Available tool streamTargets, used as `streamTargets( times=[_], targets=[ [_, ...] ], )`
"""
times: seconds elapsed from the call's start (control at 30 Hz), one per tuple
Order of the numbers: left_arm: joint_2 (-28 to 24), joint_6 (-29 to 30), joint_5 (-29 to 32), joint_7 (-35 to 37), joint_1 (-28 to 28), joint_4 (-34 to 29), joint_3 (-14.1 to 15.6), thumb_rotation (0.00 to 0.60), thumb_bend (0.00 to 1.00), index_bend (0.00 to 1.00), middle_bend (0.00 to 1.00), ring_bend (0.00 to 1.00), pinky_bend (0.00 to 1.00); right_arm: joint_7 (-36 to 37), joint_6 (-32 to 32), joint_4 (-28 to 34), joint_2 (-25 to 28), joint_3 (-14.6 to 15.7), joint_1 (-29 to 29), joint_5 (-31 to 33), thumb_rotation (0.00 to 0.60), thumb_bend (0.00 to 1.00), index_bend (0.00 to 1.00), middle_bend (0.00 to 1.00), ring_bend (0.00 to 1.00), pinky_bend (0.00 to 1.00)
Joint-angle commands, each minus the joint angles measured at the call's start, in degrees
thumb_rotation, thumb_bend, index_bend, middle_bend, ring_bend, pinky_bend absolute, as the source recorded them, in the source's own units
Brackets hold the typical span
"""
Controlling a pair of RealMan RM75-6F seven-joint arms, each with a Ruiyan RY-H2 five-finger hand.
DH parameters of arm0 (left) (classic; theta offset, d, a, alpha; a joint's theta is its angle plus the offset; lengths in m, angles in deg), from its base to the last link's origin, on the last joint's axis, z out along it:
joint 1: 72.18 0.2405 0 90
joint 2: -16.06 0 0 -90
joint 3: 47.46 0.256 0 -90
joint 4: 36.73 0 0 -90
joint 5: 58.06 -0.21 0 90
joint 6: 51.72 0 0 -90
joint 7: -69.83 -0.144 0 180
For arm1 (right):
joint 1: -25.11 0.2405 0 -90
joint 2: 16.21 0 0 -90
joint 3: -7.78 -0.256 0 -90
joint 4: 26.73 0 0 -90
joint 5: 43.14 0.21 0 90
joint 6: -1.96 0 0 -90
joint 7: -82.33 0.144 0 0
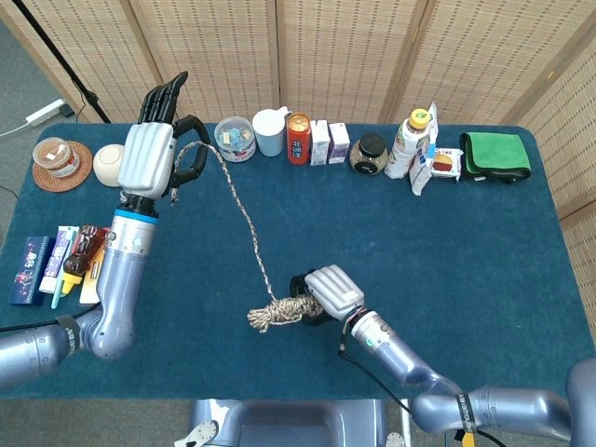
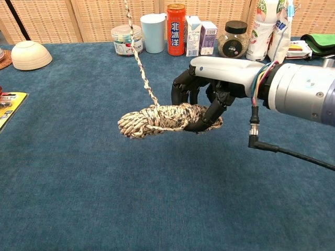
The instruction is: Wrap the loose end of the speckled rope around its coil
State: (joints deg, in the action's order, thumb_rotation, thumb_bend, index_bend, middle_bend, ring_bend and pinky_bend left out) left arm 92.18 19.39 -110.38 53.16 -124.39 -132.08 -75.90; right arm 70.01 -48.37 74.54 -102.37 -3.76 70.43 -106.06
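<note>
The speckled rope coil (image 1: 277,314) (image 2: 159,118) hangs above the blue table, gripped at one end by my right hand (image 1: 322,292) (image 2: 209,89). The coil lies level, its free end pointing left. A taut loose strand (image 1: 244,220) (image 2: 138,58) rises from the coil's middle up to my left hand (image 1: 158,149), which holds the strand's end high over the table's back left. The left hand is out of the chest view.
A row of items lines the back edge: plastic tub (image 1: 234,138), white cup (image 1: 270,131), red can (image 1: 298,137), cartons (image 1: 329,142), jar (image 1: 369,154), bottle (image 1: 411,142), green cloth (image 1: 495,155). A white bowl (image 1: 115,163) and packets (image 1: 56,263) sit at left.
</note>
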Motion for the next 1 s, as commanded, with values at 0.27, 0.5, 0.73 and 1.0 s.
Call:
streamTargets(
  times=[0.27, 0.5, 0.73, 1.0],
  targets=[
    [7.86, -2.02, -3.11, 2.23, -0.52, 11.75, 5.67, 0.6, 0.45, 0.61, 0.0, 0.0, 0.0, 11.11, 2.26, 6.31, 4.79, -3.79, -0.83, 2.17, 0.6, 0.44, 0.66, 0.57, 0.46, 0.74],
    [10.09, -2.25, -6.75, 4.11, 1.51, 14.67, 9.42, 0.6, 0.45, 0.62, 0.0, 0.0, 0.0, 12.54, -0.69, 9.26, 5.62, -7.58, -0.3, 11.9, 0.6, 0.48, 0.65, 0.58, 0.47, 0.77],
    [11.16, -1.91, -9.85, 5.74, 3.08, 15.96, 11.45, 0.6, 0.45, 0.62, 0.0, 0.0, 0.0, 9.91, -4.65, 11.0, 5.29, -10.2, 1.71, 21.05, 0.6, 0.5, 0.65, 0.59, 0.48, 0.78],
    [12.78, -2.22, -12.69, 8.17, 4.5, 17.98, 13.12, 0.6, 0.45, 0.62, 0.0, 0.0, 0.0, 7.14, -9.93, 11.27, 4.02, -12.95, 4.44, 32.16, 0.6, 0.53, 0.65, 0.59, 0.49, 0.79]
  ],
)
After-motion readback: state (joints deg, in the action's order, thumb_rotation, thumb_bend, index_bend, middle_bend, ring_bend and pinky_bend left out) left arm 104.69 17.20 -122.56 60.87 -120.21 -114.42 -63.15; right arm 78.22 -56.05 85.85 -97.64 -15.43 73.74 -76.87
